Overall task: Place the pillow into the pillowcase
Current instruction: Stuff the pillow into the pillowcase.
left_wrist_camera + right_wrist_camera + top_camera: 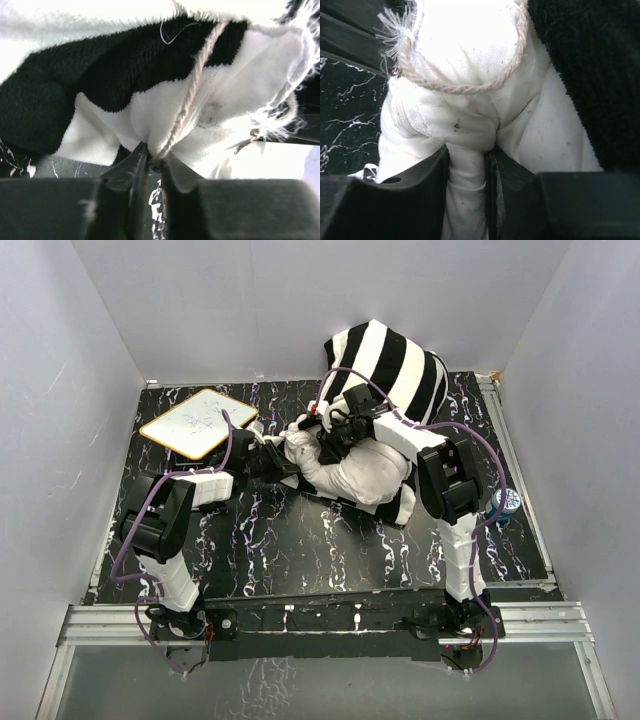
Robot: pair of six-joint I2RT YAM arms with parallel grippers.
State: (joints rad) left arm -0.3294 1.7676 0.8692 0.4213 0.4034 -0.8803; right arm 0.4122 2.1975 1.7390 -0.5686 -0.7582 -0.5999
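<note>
Scanning black, white-veined desk boxed by pale walls, starting left: passing a small whiteboard, reading nothing in its scribble. Finding the left claw pinching narrow on the pillowcase hem beside a twine strand; judging that cloth thin and limp, best held at its open edge. Reaching mid-desk, meeting the pillow, far end tucked inside the striped sleeve, with the right claw nipping a fold of its cover; expecting it light, squashy, apt to bunch, so favouring a corner grip. Ending right at a blue tape roll, spotting no legible label.
</note>
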